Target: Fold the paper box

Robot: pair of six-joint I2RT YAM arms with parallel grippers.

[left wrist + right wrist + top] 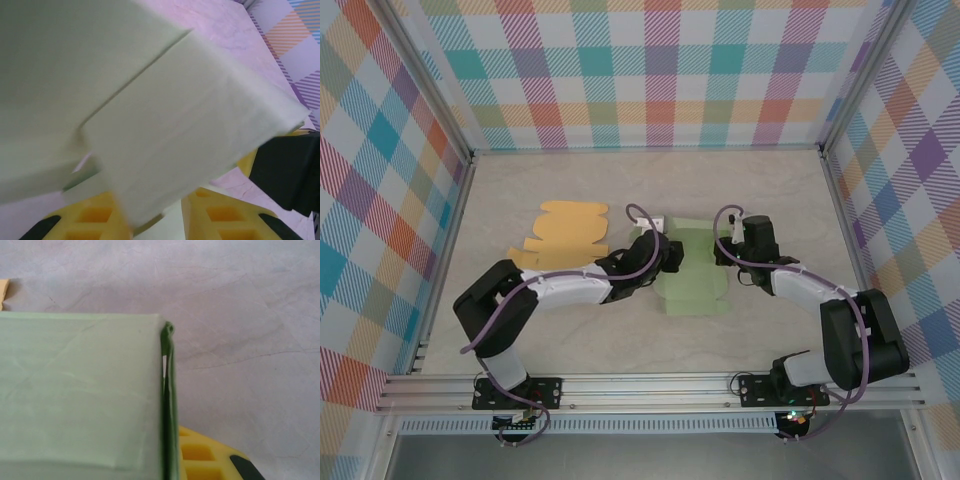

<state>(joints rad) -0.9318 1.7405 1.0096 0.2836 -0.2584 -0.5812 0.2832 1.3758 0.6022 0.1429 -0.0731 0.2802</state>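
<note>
The black-and-white left arm (pixel 550 292) folds at its elbow out to the left and stretches its forearm rightward, low. The left gripper (pixel 667 252) points right; its yellow fingers (pixel 95 217) stand apart at their bases, with the tips hidden behind the pale green paper box (pixel 75 390). The right arm (pixel 820 300) bends at its elbow far right and reaches leftward. The right gripper (pixel 724 250) faces the left one, close but apart, its fingers (pixel 200 455) closed on the box's edge.
</note>
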